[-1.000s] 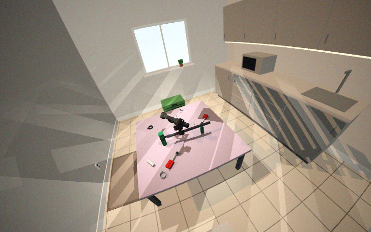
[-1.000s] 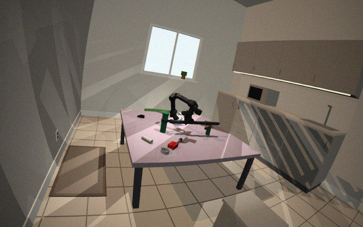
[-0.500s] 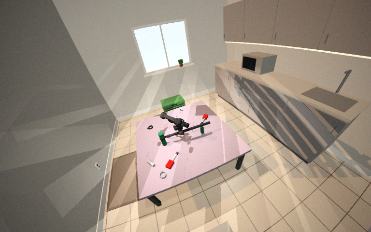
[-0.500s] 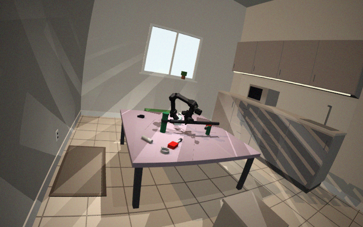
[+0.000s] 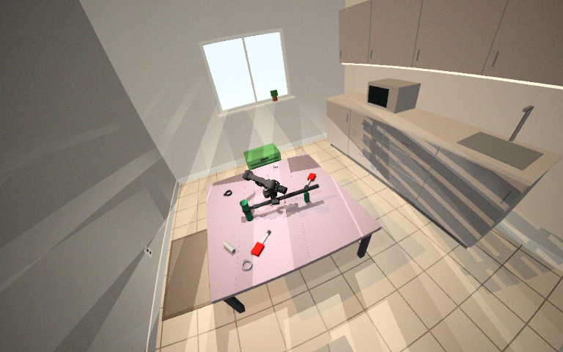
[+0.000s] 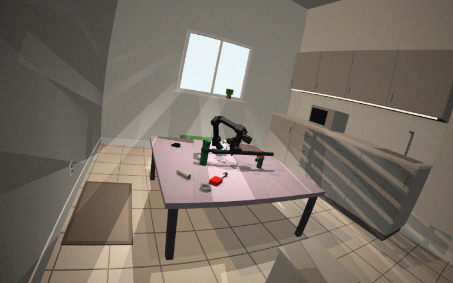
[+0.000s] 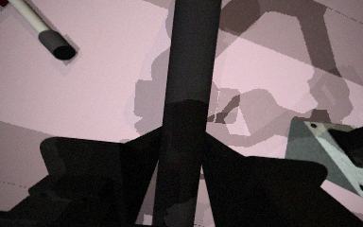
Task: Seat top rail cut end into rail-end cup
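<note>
We find the black parallel-jaw gripper point(image 7: 181, 163) clamped on the long dark cylindrical top rail point(image 5: 286, 195), mid-span, centre of the top view. We judge this central hold keeps the rail level as it feeds lengthwise. The rail's right part passes the small green post with its loop cap point(image 5: 306, 193); its left end lies at the big green capped post point(image 5: 246, 209). Cup and brace band are too small to resolve, so seating is unconfirmed. Release not yet made.
</note>
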{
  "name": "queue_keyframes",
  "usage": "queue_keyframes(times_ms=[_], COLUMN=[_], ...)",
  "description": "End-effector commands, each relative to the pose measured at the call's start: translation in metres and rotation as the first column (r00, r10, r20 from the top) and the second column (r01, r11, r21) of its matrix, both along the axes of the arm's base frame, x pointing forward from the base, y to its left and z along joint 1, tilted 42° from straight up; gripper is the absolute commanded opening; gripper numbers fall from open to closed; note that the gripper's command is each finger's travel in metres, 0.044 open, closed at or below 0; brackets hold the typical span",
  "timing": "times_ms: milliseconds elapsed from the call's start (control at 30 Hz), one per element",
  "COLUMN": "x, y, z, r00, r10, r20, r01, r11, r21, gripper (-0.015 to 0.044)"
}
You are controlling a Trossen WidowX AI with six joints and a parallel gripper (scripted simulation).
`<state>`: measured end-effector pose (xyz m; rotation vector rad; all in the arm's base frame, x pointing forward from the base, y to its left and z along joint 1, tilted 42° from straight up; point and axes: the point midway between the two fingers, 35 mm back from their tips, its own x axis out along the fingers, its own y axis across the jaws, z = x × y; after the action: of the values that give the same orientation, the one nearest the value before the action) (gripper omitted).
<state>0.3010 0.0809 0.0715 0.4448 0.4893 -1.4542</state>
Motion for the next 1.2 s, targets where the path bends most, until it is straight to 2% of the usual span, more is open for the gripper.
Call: queue_keyframes(times_ms=[0,1167], x=[0.001,0.002], y=[-0.002,-0.021], z=[0.004,0.029], r00=[1.000,1.000], r10=[0.003,0.003], r20=[0.004,0.004], r01=[-0.003,-0.003], r11=[1.000,1.000], r21=[-0.002,-0.004], gripper=[0.0000,0.0000])
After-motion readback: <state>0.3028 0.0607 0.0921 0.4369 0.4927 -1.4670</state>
